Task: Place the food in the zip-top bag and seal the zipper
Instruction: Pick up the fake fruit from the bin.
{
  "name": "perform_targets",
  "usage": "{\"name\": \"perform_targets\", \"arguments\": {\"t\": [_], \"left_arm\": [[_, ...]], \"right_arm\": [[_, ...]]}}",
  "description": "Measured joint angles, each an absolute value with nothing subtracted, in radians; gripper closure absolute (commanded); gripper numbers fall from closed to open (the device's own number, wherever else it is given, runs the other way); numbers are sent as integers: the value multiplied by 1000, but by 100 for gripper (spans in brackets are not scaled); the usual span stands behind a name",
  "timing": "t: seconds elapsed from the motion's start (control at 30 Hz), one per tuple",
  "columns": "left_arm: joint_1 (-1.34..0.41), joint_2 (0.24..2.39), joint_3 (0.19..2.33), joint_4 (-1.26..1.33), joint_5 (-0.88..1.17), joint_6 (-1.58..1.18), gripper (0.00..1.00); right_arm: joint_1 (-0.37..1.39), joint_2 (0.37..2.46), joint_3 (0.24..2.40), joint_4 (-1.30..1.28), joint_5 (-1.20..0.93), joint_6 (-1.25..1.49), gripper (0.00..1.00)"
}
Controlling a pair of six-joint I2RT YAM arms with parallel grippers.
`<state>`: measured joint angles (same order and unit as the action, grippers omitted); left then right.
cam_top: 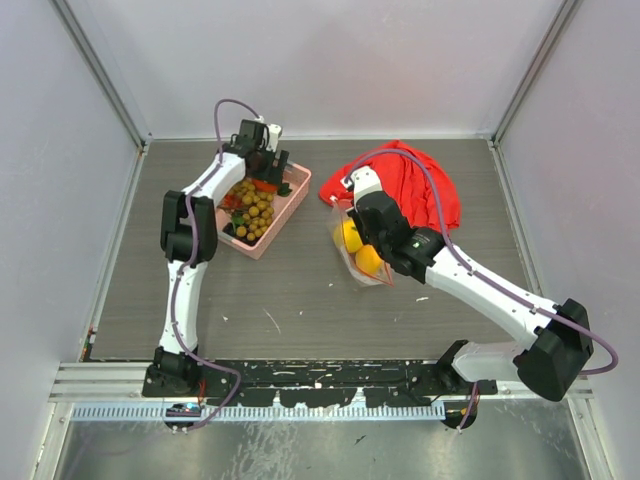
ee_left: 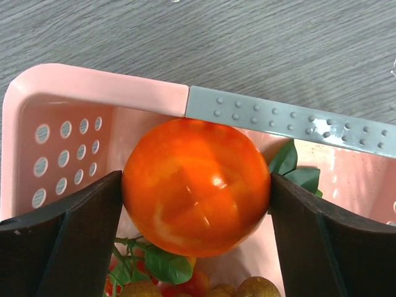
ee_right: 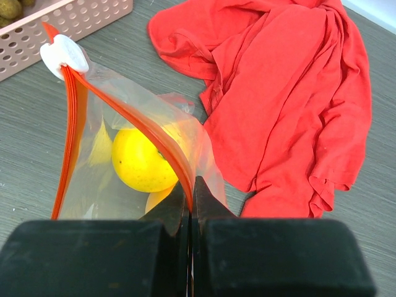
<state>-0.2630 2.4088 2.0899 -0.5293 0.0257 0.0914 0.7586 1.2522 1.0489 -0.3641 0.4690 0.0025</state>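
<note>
Toward the near middle of the table (cam_top: 290, 300), the right gripper (ee_right: 190, 193) is pinched tight on the zipper (ee_right: 73, 117) of the zip-top bag (ee_right: 93, 133), holding its mouth agape (two yellow fruits (cam_top: 348, 235) lie inside). Farther back on the left, the left gripper (ee_left: 196, 204) clasps the orange (ee_left: 195, 173) on both sides inside the pink basket (ee_left: 93, 86), next to the bunch of berries (cam_top: 253, 210). Just beyond the bag lies the red cloth (ee_right: 291, 93).
</note>
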Motion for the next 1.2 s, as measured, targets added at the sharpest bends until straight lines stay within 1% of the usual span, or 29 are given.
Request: {"name": "perform_targets", "arguments": {"t": [0.13, 0.3, 0.53, 0.83, 1.0, 1.2], "left_arm": [[-262, 2406, 2083, -527, 51, 91, 33], [-262, 2355, 2006, -506, 94, 73, 43], [-262, 2233, 1880, -480, 128, 20, 45], [-262, 2012, 1762, -433, 157, -77, 50], [-277, 1863, 1637, -402, 173, -144, 51], [-336, 1695, 1483, -360, 188, -240, 52]], "right_arm": [[759, 1252, 1049, -367, 468, 6, 98], [759, 1252, 1049, -368, 469, 6, 98], [759, 1252, 1050, -384, 473, 10, 98], [759, 1252, 1066, -398, 488, 20, 98], [760, 1252, 1077, -402, 499, 33, 98], [762, 1281, 1109, -421, 515, 54, 97]]}}
